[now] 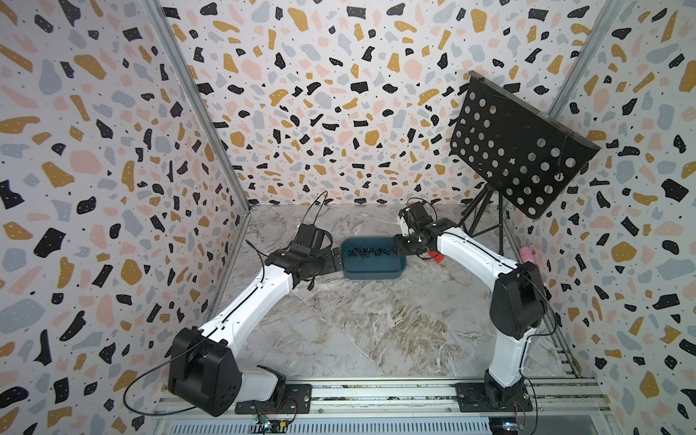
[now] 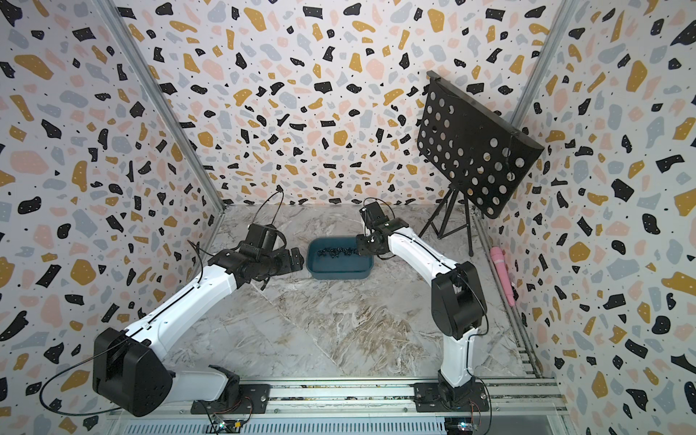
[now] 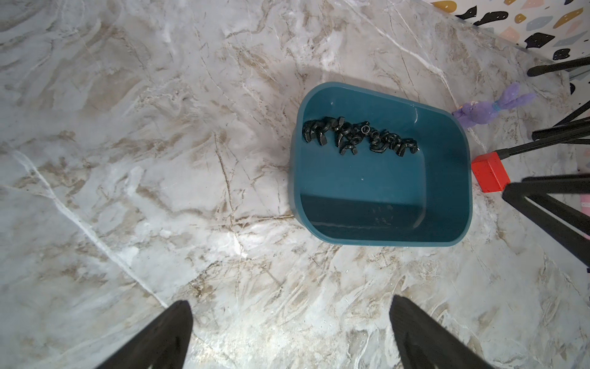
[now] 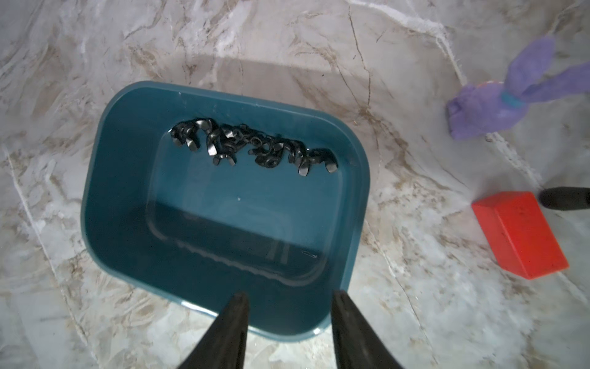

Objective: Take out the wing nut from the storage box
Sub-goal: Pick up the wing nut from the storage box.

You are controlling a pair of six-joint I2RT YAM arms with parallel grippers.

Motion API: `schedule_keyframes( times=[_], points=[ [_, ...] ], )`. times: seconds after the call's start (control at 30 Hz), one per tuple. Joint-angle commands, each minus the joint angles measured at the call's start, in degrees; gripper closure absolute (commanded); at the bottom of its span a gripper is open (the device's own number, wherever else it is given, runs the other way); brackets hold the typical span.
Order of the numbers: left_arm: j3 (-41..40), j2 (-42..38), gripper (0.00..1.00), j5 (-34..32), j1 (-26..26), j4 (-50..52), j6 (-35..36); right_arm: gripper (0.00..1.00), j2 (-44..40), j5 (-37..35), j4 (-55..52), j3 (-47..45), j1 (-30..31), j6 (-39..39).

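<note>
Judging wing nuts (image 4: pixel 252 148) light, rigid, probably slick metal; tangled row along storage box (image 4: pixel 127 223) 12 o'clock wall. Pinch an end nut across its wings. Right tool (image 4: pixel 290 297) part-spread, empty, over 3 o'clock rim; left tool (image 3: pixel 290 302) spread wide at 9 o'clock.

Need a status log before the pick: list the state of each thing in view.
box: upright, open-topped, on the table
wing nuts: loose row inside the box, none gripped
left gripper: open, empty, beside the box
right gripper: partly open, empty, over the box's edge
red block: lying outside the box
purple toy: lying on the table
stand: upright, tray tilted
</note>
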State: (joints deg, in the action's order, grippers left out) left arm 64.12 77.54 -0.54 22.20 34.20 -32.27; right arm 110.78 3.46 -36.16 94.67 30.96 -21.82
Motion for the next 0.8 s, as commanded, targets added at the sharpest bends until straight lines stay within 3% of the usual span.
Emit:
schedule_keyframes(
  times=[0.0,0.33,0.77],
  points=[
    [0.6,0.0,0.00,-1.6,-0.5,2.0,0.9,0.53,2.9,0.1,-1.9,3.8,0.8,-1.8],
    [1.6,0.2,0.00,-2.2,-0.9,3.2,2.0,0.55,14.0,-1.8,-1.4,11.7,2.6,-9.5],
    [1.5,0.4,0.00,-3.0,-1.3,3.2,2.1,0.60,23.9,-0.1,-3.5,23.9,2.8,-11.7]
  ],
)
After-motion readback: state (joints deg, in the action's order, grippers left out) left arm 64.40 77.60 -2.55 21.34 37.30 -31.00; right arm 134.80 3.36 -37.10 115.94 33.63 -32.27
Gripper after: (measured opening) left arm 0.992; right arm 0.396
